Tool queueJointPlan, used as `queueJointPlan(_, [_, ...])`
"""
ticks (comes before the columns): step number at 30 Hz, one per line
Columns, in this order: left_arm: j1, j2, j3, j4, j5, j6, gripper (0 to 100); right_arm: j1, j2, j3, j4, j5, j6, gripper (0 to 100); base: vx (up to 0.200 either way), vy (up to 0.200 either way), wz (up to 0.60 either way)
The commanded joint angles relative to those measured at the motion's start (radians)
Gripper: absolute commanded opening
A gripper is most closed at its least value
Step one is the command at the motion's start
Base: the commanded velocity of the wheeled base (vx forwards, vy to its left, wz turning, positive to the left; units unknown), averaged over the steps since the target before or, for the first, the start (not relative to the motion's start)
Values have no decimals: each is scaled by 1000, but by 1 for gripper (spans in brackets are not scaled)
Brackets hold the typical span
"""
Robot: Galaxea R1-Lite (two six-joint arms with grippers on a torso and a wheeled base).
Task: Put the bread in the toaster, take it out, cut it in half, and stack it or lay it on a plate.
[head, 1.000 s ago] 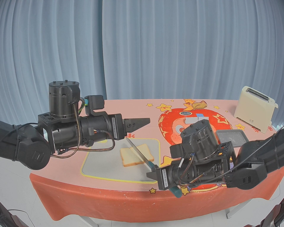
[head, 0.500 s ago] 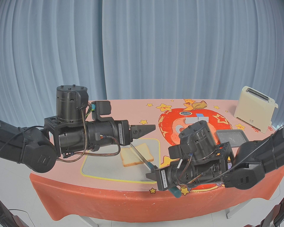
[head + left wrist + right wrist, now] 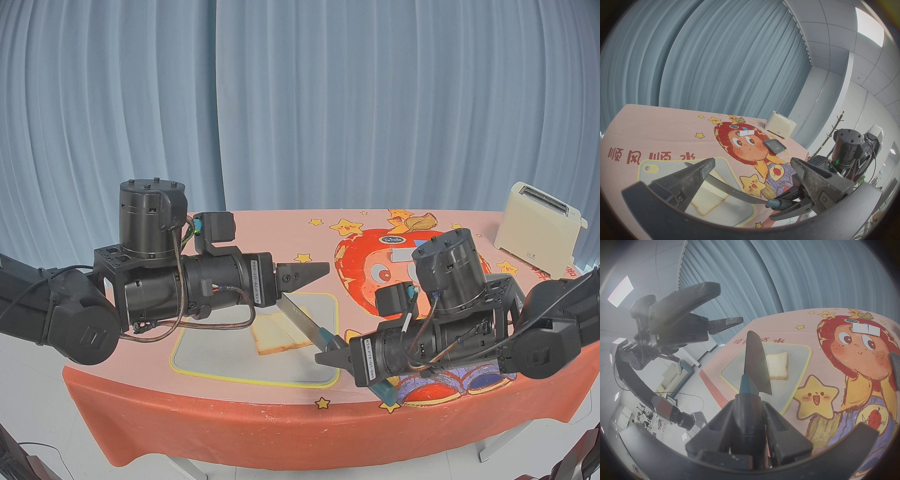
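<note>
Where the pink-clothed counter (image 3: 269, 228) carries a pale cutting mat (image 3: 212, 353) with a yellow border, one slice of bread (image 3: 275, 334) lies flat on the mat's right half, in one piece as far as can be seen. Entry, knife (image 3: 303, 319): teal handle, grey blade; the handle is clamped in the right end effector (image 3: 330, 357) at the mat's near right corner, and the blade slants over the right part of the slice; whether it touches the bread cannot be told. Entry, left end effector (image 3: 752, 162): fingers spread wide, holding nothing, poised above the far side of the mat, over the blade's tip. Entry, toaster (image 3: 539, 230): cream, upright, at the counter's far right, well apart from the mat. Entry, grey tray (image 3: 775, 146): flat on the counter between mat and toaster.
</note>
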Motion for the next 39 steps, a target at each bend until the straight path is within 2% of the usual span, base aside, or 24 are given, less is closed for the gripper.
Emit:
queueJointPlan(1, [0, 1, 7, 0, 0, 0, 100, -4, 37, -14, -2, 0, 1, 0, 0, 0, 0])
queueJointPlan(19, [-5, 29, 9, -2, 0, 0, 100, 3, 62, -17, -5, -5, 2, 0, 0, 0, 0])
queueJointPlan(25, [-8, 31, 12, -2, 0, 0, 100, -2, 82, -9, -63, -6, 4, 0, 0, 0, 0])
queueJointPlan(39, [-8, 29, 20, 0, 0, -2, 100, 9, 90, -3, -65, -8, 4, 0, 0, 0, 0])
